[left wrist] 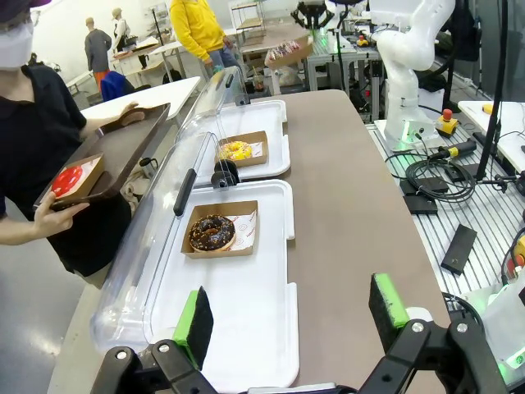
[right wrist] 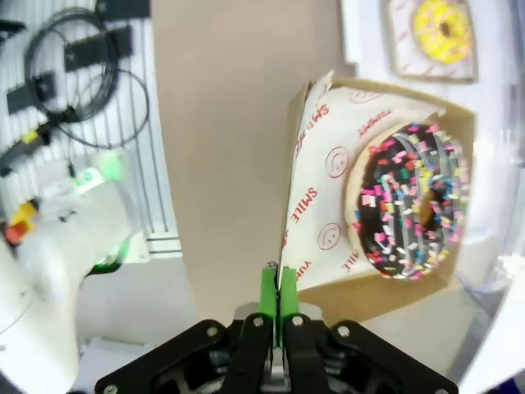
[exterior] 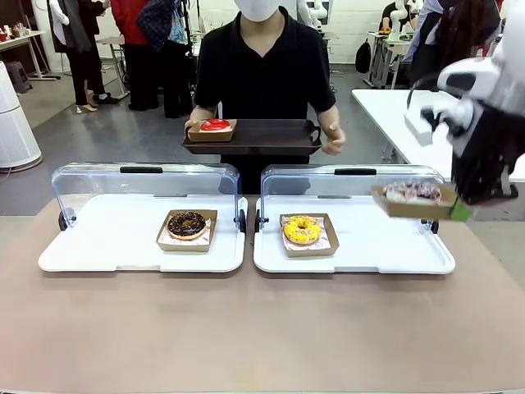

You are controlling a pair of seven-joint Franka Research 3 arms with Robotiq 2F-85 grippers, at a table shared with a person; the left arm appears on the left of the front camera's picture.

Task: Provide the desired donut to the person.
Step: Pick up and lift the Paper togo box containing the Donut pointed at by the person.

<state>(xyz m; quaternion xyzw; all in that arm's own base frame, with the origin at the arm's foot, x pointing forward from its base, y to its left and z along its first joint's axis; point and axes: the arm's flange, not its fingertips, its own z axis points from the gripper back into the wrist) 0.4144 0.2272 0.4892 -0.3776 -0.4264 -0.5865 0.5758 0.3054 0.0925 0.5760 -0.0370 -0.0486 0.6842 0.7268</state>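
Above the far right corner of the right-hand display tray (exterior: 394, 256), the sprinkled donut (exterior: 413, 192) hung clear of the surface in its shallow cardboard carton (exterior: 392, 207). The right gripper (right wrist: 276, 283) had its pads pressed together on the carton's thin side wall and the printed paper liner (right wrist: 316, 176). The donut itself sat out past the fingertips, near them but untouched, so the carton stuck out sideways from a single pinched edge. Judged from that, the load was light, but the card looked thin enough to bend or sag. The icing and sprinkles looked soft and easily marked, and the donut could slip on the liner if tipped. The wall, not the pastry, seemed the right place to hold it, with the carton kept level. Across the tabletop's far edge the person (exterior: 262, 74) held a dark serving tray (exterior: 271, 131) carrying a red donut (exterior: 215, 125). The left gripper (left wrist: 291, 310) hovered over the tabletop's near left corner, pads spread wide and empty.
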